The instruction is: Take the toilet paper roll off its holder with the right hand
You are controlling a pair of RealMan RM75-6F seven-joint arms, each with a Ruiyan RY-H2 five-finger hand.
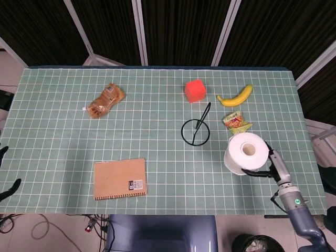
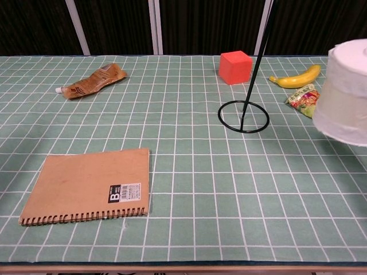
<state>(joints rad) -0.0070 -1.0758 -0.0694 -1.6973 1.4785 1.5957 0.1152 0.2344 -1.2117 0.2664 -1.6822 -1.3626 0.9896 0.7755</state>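
The right hand (image 1: 269, 167) grips the toilet paper roll (image 1: 245, 152) from its side, fingers wrapped around it — clear of the holder (image 1: 196, 131), whose bare post stands well apart. The roll hangs above the worktop (image 1: 157, 157), low enough to set down. The left hand is mostly out of sight.

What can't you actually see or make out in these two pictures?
- Right hand: in the head view the toilet paper roll covers part of it; the chest view shows none.
- Left hand: only its fingers show, at the head view's left edge.
- Holder: the chest view's top edge cuts its pole.
- Notebook label: too small to read.
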